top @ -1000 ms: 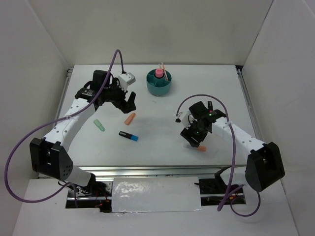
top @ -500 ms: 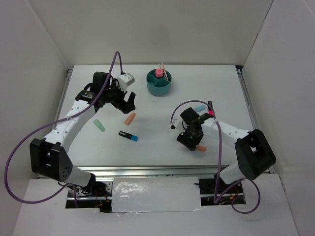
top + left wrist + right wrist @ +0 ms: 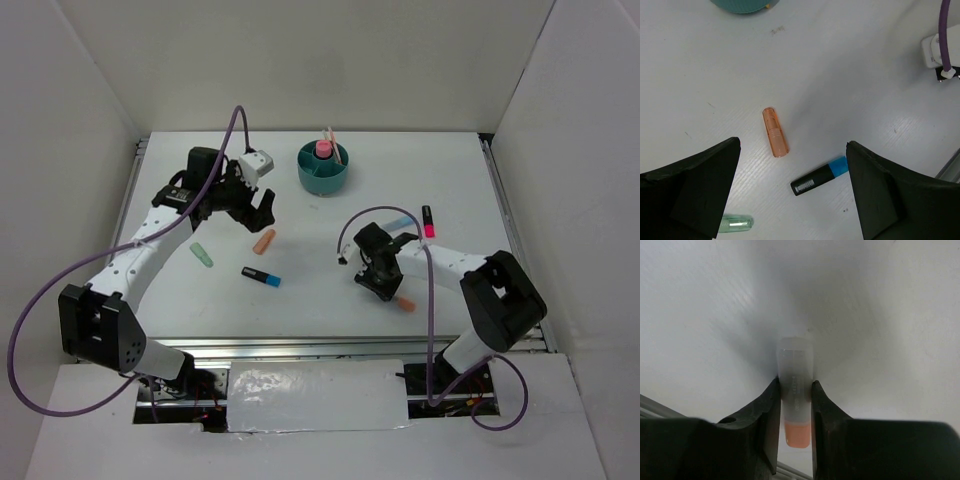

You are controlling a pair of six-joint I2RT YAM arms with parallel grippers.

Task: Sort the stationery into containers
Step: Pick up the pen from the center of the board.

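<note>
- The right gripper [image 3: 794, 390] is down low over the table [image 3: 450, 170]. Its jaws are closed in on an orange marker [image 3: 795, 371], and both fingers [image 3: 767, 415] press against the marker's sides.
- The orange marker lies lengthwise in the gap. Its frosted cap pokes out past the fingertips, and its orange end sits deeper between the jaws, toward the wrist.
- Whether the orange marker is lifted or resting on the table cannot be told.
- From above, only an orange tip shows just beside the right gripper.
- The left gripper [image 3: 258, 210] hangs above the table with its jaws spread wide and nothing between them.
- An orange stub [image 3: 775, 133] lies on the table under that gap, touching neither finger.
- A black and blue marker [image 3: 820, 176] lies near the stub, also under the gap and closer to the wrist.
- A mint green stub [image 3: 735, 223] lies beside one left finger, partly hidden by it.
- The teal cup [image 3: 323, 178] stands ahead of the left gripper's fingertips, well apart from the right gripper.
- A pink piece [image 3: 323, 149] stands in the cup's centre well. A thin pen [image 3: 328, 135] leans at the far rim, and its compartment cannot be told.
- A light blue stub [image 3: 402, 221] and a pink and black marker [image 3: 428, 222] lie beyond the right gripper, apart from its jaws.
</note>
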